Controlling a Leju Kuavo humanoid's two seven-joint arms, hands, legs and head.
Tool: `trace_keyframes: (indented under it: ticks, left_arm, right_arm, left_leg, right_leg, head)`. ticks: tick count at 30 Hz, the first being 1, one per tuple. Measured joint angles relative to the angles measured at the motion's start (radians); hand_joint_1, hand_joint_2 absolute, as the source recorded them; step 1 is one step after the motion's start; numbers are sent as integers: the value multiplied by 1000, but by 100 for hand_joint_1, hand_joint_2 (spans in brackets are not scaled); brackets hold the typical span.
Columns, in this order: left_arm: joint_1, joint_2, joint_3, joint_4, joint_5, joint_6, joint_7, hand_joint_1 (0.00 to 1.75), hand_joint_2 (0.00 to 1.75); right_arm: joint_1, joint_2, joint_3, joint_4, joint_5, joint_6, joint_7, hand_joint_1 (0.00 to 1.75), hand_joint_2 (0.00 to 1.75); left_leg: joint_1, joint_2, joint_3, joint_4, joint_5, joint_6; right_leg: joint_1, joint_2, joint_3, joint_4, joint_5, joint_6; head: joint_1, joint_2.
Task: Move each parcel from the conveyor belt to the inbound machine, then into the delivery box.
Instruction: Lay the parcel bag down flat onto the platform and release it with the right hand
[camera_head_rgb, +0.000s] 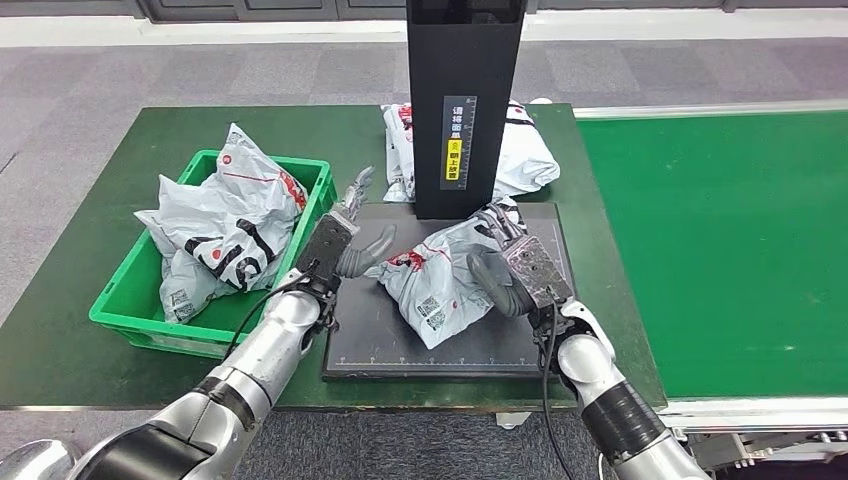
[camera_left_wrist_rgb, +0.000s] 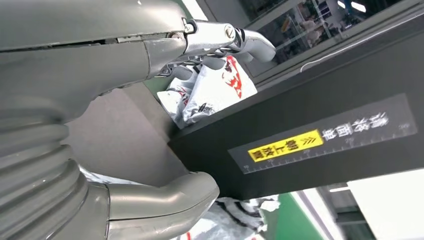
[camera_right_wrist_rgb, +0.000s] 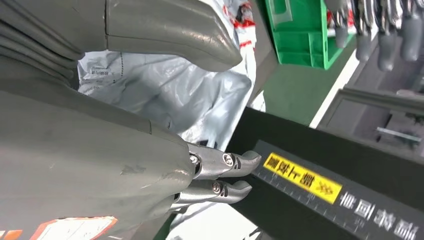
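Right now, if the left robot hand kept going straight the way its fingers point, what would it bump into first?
Probably the black upright column of the inbound machine. The left robot hand points up and away past the parcel toward the column's base, though depth is hard to judge.

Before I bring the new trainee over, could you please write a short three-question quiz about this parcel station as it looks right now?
1. True or false: the green conveyor belt carries a parcel.
2. Which hand touches the parcel on the inbound machine's black platform? A) left hand B) right hand C) neither
3. Fill in: the green delivery box holds white ____.

Key
1. False; the visible belt is bare.
2. B; the right hand rests on the parcel's side, while the left hand hovers open beside it, just short of touching.
3. Parcels; another parcel lies behind the machine's black column.
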Motion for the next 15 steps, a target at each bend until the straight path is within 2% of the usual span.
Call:
trace_keyframes:
  ticks: [4, 8, 11, 15]
  left_arm:
    - [-1, -4, -52, 12, -104, 6, 48, 0, 175]
    - [-2, -22, -148, 43, -249, 15, 125, 0, 175]
    - [-6, -40, -238, 86, -373, -5, 207, 1, 175]
    - [-7, -59, -374, 146, -511, -63, 266, 161, 175]
  right_arm:
    - [-19, -3, -37, 22, -21, -50, 1, 0, 0]
    - [-49, -11, -98, 64, -38, -114, -37, 0, 0]
    - [-58, -18, -143, 78, -66, -124, -52, 0, 0]
    - [-75, -32, -192, 95, -92, -89, -45, 0, 0]
  left_leg:
    - [-1, 0, 0, 0, 0, 1]
    - [-2, -1, 0, 1, 0, 2]
    - [-3, -1, 0, 1, -1, 3]
    - [-4, -1, -1, 1, -1, 4]
  right_leg:
    - [-1, 0, 0, 0, 0, 0]
    - [-3, -1, 0, 0, 0, 2]
    - [-4, -1, 0, 0, 0, 3]
    - [-4, -1, 0, 0, -1, 4]
  head:
    - [0, 0]
    - [0, 0]
    - [0, 0]
    - [0, 0]
